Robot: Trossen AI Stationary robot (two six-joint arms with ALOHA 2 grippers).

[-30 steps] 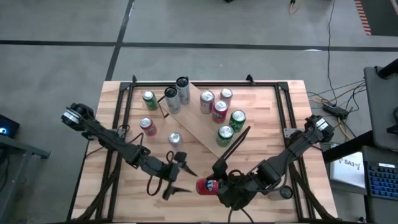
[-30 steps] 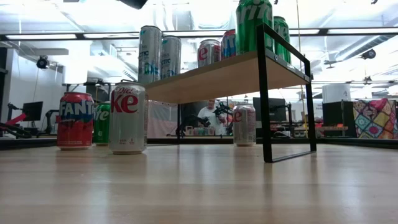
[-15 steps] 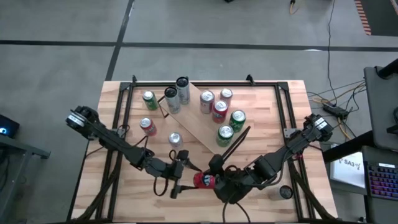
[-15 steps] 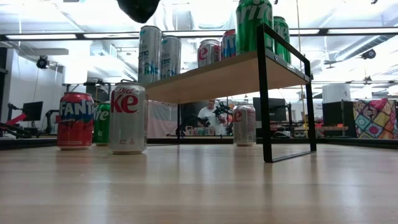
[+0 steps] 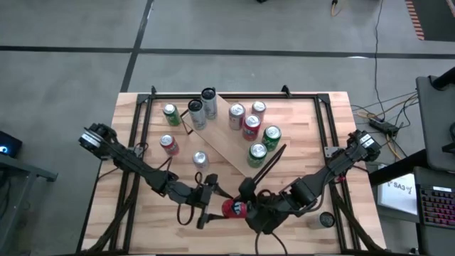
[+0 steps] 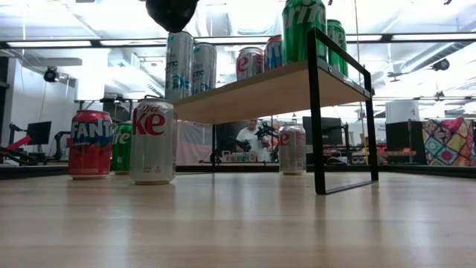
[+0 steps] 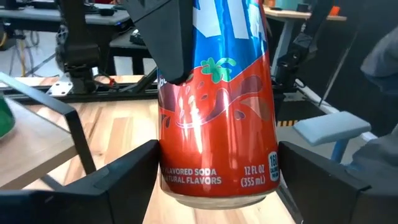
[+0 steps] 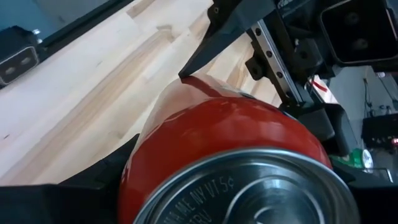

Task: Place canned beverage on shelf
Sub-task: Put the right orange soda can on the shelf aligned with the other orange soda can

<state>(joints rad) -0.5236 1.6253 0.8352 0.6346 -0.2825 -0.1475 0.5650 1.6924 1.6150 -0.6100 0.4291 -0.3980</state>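
Observation:
A red and blue can [image 7: 214, 118] hangs well tilted above the table's near middle, with my right gripper [image 5: 240, 208] shut on it. My left gripper [image 5: 208, 203] is open. Its two fingers stand on either side of the can's lower part; I cannot tell whether they touch it. The shelf [image 5: 229, 139], a light-wood board on black end frames, stands slantwise at the far middle with several cans on top [image 6: 301, 30]. My right gripper pinches the can's side wall near its top end [image 7: 211, 74] between its two fingers. The fingers come from the table's right side, slanting down. The can is lifted clear of the table, well tilted, its lid [image 8: 249, 186] toward the right wrist.
On the table left of the shelf stand a red Fanta can [image 6: 90, 144], a silver Diet Coke can [image 6: 152, 141] and a green can [image 5: 170, 114]. Another can [image 6: 291, 149] stands behind the shelf. The table's black rail frame [image 5: 135, 142] runs along its edges.
My left gripper has gone toward the table's right edge and a little down, up to the held can, and has rolled somewhat. Its fingers now stand on either side of the can.

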